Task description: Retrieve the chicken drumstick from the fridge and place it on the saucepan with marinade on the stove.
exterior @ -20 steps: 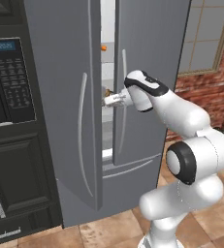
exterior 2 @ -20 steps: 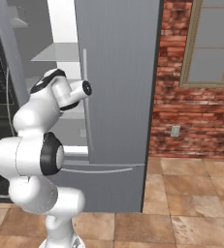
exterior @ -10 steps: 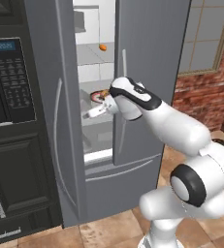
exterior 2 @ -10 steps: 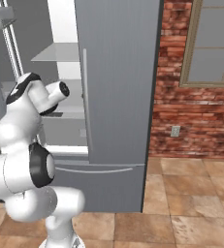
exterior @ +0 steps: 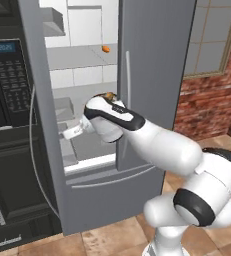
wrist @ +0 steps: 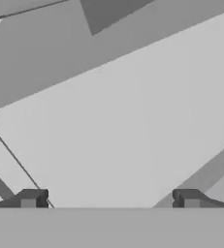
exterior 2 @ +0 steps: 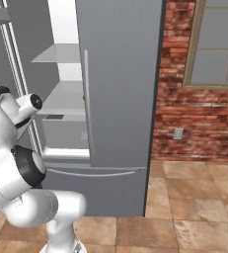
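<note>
My pincer [exterior: 72, 132] is in front of the fridge [exterior: 157, 60] opening, at the inner side of the open left door [exterior: 44, 150], and its two tips [wrist: 33, 198] are wide apart with nothing between them. Brown floor tiles [exterior 2: 194, 217] lie below. Behind my wrist a bit of the golden-brown chicken drumstick [exterior: 108, 95] peeks out on a grey shelf [exterior: 79, 90]; I cannot tell which way it points. Higher up sits a small orange thing [exterior: 106, 49]. A brick wall [exterior 2: 177, 99] is to the right.

One tall grey French-door fridge [exterior: 152, 75], with two doors: the left one [exterior: 47, 150] swung open, the right one shut. One bottom drawer front [exterior: 112, 182]. Two long curved door handles in the left base view. One small bright orange oval item [exterior: 106, 49] on a shelf. One black microwave with keypad [exterior: 7, 80]. One tan-framed window [exterior 2: 216, 44] in a red brick wall [exterior 2: 194, 123].
</note>
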